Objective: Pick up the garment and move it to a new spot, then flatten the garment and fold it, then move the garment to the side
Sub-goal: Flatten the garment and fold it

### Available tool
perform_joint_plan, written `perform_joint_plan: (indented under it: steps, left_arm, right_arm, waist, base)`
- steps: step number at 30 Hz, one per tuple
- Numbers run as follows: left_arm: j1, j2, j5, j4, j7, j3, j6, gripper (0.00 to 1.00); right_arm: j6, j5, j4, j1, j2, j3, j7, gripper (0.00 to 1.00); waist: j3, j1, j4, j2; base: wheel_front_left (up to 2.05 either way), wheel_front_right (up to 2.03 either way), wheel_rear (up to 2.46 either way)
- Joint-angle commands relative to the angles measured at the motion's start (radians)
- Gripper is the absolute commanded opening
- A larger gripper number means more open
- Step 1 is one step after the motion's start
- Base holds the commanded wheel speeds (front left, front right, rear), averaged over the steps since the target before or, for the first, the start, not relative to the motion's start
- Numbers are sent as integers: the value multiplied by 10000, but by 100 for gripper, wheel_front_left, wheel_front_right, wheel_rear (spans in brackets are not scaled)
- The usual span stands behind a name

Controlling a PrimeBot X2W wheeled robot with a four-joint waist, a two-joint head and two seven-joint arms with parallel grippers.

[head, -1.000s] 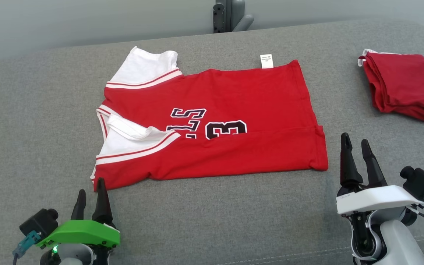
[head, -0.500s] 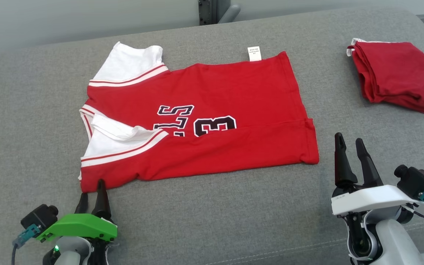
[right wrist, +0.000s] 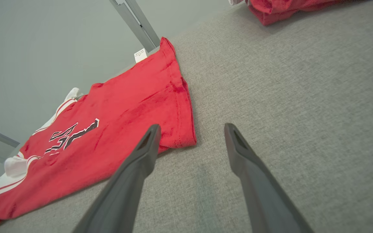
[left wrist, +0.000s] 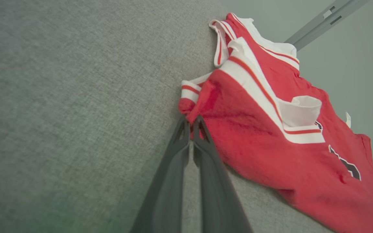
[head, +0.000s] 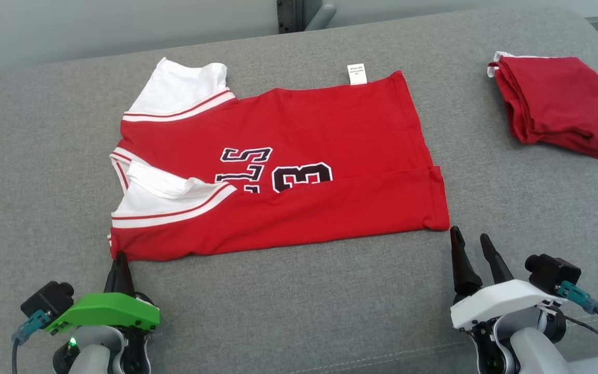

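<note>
Progress first: the red short-sleeved jersey with white striped sleeves [head: 299, 135] lies spread nearly flat in the middle of the grey woven padded surface [head: 299, 311], collar to the left and hem to the right. From that I judge the relocating and flattening done. Its near long edge is already turned over towards the middle (a first fold, by the look of it). More folding and the move to the side are left.

My left jaws are together, pinched on the near-left corner of the jersey. My right jaws stand apart just on the near side of the near-right hem corner, not yet gripping. A darker red folded cloth bundle [head: 558, 104] rests at the far right, well apart.

Writing: black white-edged lettering [head: 278, 169] runs sideways on the chest, half under the fold. I make out an S and what may be a 3, but no whole word. The small white tag [head: 357, 73] at the far edge carries print too small to read.
</note>
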Motion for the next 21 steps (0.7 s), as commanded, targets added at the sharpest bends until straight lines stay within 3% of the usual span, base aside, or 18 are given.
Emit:
perform_joint_plan:
  steps: [1,14,15,16,18,19,20,21]
  left_arm:
    - [-54,53,19,-205,-101,-83,-37,0]
    - [356,-57,52,-1683,-202,-531,-37,0]
    - [384,-60,82,-1736,-201,-525,-37,0]
    - [401,-65,90,-1803,-202,-525,-37,0]
    - [409,-68,107,-1854,-204,-522,-37,0]
    - [418,-77,136,-1953,-204,-505,-37,0]
    - [424,-82,155,-1991,-204,-493,-37,0]
    - [424,-82,155,-1991,-204,-493,-37,0]
  right_arm:
    - [-1,-97,442,-283,-28,77,-34,100]
    - [-1,875,3759,-2121,-25,920,-21,98]
    - [-1,1023,3955,-2240,-25,999,-18,77]
    - [-1,1253,4120,-2353,-25,1077,-13,49]
    - [-1,1428,4258,-2462,-25,1130,-13,44]
    - [-1,1645,4488,-2691,-19,1185,-13,24]
    - [-1,1733,4586,-2780,-20,1196,-13,15]
    - [-1,1733,4586,-2780,-20,1196,-13,15]
  waist:
    - [-29,0,83,98]
    - [-29,0,499,98]
    - [-24,0,514,98]
    - [-19,0,529,98]
    - [-12,0,544,98]
    - [3,0,559,98]
    - [10,0,564,98]
    - [10,0,564,98]
  base:
    - [0,0,0]
    - [0,0,0]
    - [0,0,0]
    - [0,0,0]
    - [0,0,0]
    - [0,0,0]
    - [0,0,0]
    - [0,0,0]
